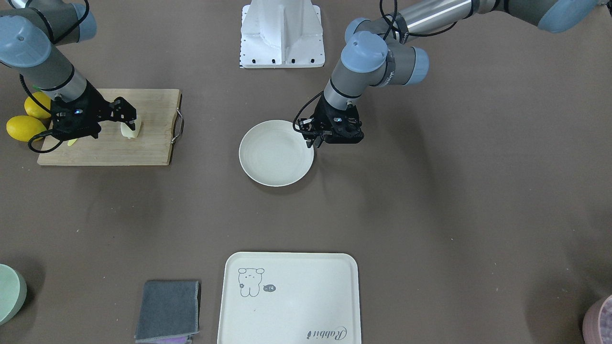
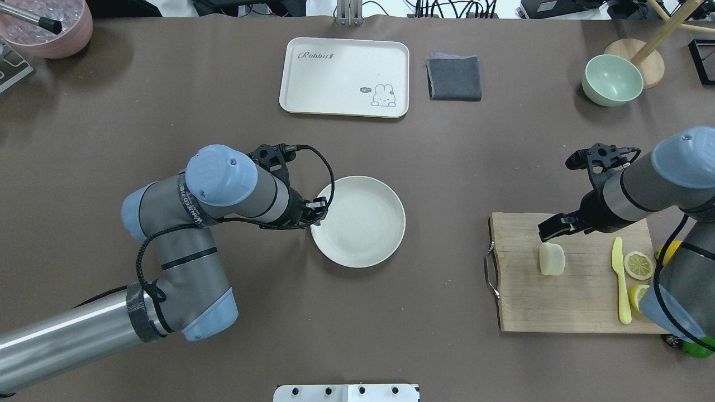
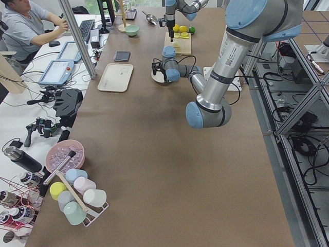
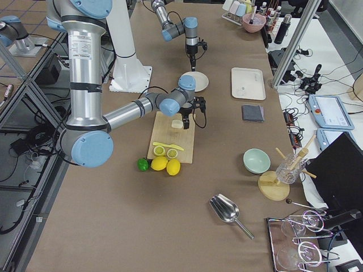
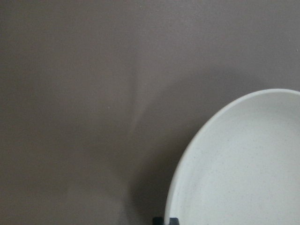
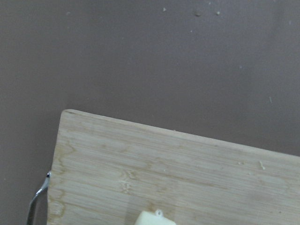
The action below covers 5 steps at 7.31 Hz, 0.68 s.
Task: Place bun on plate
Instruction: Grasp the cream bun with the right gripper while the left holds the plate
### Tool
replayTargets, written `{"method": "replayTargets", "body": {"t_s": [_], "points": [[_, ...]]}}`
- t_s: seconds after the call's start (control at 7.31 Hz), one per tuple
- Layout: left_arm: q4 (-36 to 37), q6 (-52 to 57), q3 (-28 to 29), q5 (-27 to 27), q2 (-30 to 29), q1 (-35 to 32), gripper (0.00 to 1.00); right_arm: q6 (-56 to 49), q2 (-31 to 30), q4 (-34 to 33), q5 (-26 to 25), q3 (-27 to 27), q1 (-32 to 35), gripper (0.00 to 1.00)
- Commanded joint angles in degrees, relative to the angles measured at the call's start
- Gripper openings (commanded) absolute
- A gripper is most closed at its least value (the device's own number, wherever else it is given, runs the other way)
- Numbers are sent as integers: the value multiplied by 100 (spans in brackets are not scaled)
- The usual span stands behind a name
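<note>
The bun (image 2: 551, 259) is a pale cream lump lying on the wooden cutting board (image 2: 570, 304), also seen in the front view as the bun (image 1: 131, 130) and at the bottom edge of the right wrist view as the bun (image 6: 154, 219). My right gripper (image 2: 550, 230) hovers open just above it, fingers either side, not touching. The round off-white plate (image 2: 358, 221) sits bare mid-table. My left gripper (image 1: 313, 142) is shut, its tips at the plate's rim (image 5: 187, 154). Whether they pinch the rim I cannot tell.
A yellow knife (image 2: 620, 279), cut lemon halves (image 2: 638, 264) and whole lemons (image 1: 25, 126) lie at the board's outer end. Along the far side are the cream tray (image 2: 344, 76), a grey cloth (image 2: 454, 78), a green bowl (image 2: 611, 80) and a pink bowl (image 2: 50, 28).
</note>
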Motion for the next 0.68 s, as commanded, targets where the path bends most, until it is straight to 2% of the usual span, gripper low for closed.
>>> {"method": "replayTargets", "body": {"t_s": [0.0, 0.14, 0.27, 0.41, 0.55], "points": [[-4, -138, -26, 182, -5, 29, 97, 374, -11, 3, -306, -6, -352, 90], [5, -191, -18, 191, -5, 29, 97, 366, -72, 3, -316, -6, -379, 80], [-4, -304, -26, 191, -5, 29, 97, 375, -90, 3, -360, -14, -492, 79], [-4, -358, -26, 191, -22, 29, 97, 366, -107, -5, -317, -6, -502, 68], [-4, -358, -26, 191, -14, 29, 97, 366, -116, -5, -282, -23, -537, 51]]}}
